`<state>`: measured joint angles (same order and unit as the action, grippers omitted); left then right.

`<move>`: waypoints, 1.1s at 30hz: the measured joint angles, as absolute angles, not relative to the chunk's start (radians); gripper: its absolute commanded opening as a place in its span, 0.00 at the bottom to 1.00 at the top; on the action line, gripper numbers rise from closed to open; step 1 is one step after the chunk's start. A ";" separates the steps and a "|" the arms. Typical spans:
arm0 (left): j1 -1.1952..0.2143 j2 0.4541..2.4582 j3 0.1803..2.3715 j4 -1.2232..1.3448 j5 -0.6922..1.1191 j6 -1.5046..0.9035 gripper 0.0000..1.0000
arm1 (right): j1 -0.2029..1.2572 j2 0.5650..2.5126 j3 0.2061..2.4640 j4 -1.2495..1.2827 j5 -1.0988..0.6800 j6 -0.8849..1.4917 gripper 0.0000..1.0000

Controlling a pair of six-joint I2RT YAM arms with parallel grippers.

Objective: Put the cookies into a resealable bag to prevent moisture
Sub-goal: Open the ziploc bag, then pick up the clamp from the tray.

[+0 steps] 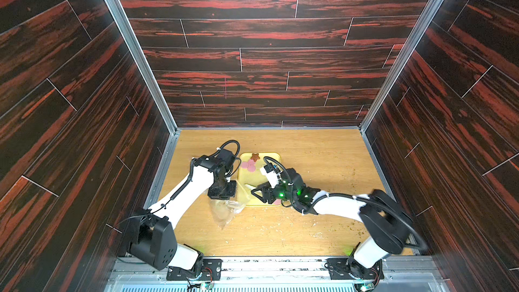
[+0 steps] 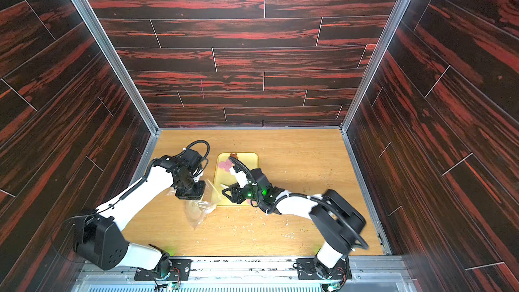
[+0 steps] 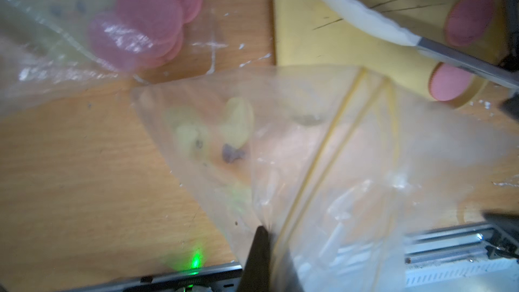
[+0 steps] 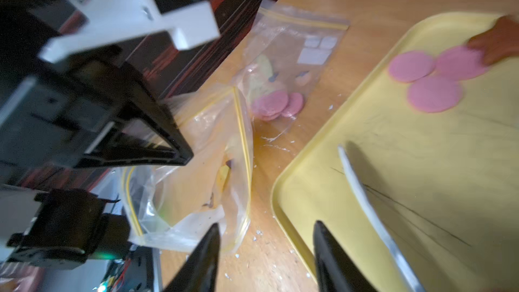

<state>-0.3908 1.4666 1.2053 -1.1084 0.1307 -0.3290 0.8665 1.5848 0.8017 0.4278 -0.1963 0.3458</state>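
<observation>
Treat the cookies (image 4: 434, 94) as light, thin and stiff, and probably brittle. Pinch one by its rim rather than pressing on its flat face, and where they overlap take the top one, since a flat disc will likely slide on the smooth yellow tray (image 4: 365, 141) before it lifts. Your right pincer (image 4: 266, 257) stands open and empty, low between the tray's corner and the clear bag (image 4: 202, 147). Your left pincer (image 3: 269, 248) is closed on that bag's rim, holding its mouth up beside the tray. The film looks soft and slippery, so expect it to sag. On the tray you have three pink discs and one brown star (image 4: 502, 40) at the far end, and two more pink discs (image 3: 469, 18) at the near end. A second bag (image 4: 297, 51) lies flat on the table with about four overlapped discs inside. That makes two bags and one tray.
</observation>
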 measured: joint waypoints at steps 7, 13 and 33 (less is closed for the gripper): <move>-0.386 1.467 1.224 -1.093 0.168 -0.290 0.00 | 0.858 1.411 0.731 0.264 0.065 0.066 0.78; -0.386 1.467 1.243 -1.090 0.187 -0.267 0.00 | 0.835 1.448 0.695 0.139 0.154 -0.089 0.81; -0.386 1.467 1.260 -1.091 0.192 -0.234 0.00 | 0.724 1.716 0.805 0.107 0.020 -0.147 0.74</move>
<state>-0.3859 1.4666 1.2598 -1.0908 0.1921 -0.2337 0.7242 1.7164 0.8051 0.1070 0.0200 -0.1467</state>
